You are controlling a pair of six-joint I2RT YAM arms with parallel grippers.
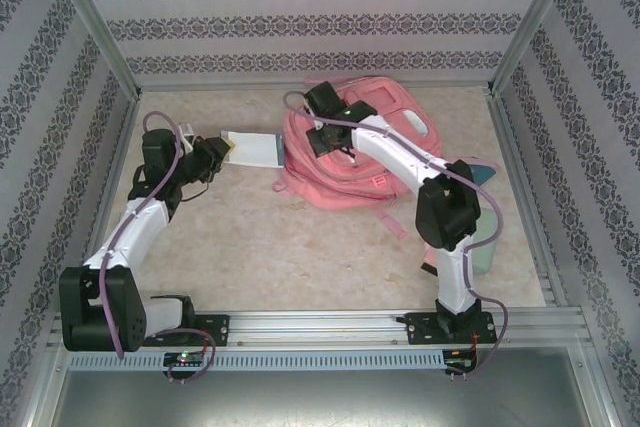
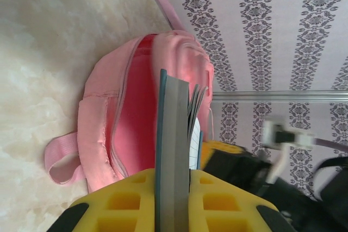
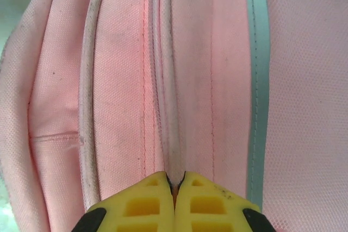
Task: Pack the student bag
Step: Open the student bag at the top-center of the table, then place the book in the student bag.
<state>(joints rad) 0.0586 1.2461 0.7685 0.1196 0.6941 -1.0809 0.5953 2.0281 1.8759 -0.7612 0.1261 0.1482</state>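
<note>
The right gripper (image 3: 175, 180) had its yellow fingers (image 3: 144, 205) pressed together on a thin raised ridge of the student bag (image 3: 125, 80), apparently the piped edge beside a zip. Pink fabric ran away ahead of the tips, and a pale stripe lay just to their right. The left gripper (image 2: 174, 177) was clamped on a flat book (image 2: 174, 118), held broad side up and jutting straight out past its fingertips. The book's far end reached the bag's open mouth, where the pink lining showed; whether it touched the fabric could not be told. The step in hand looked like holding the bag open for the book. Done well, the right pinch would keep firm hold of that edge and lift it to widen the gap. The left arm would line the book's leading edge with the opening and slide it in squarely, without snagging the lip.
</note>
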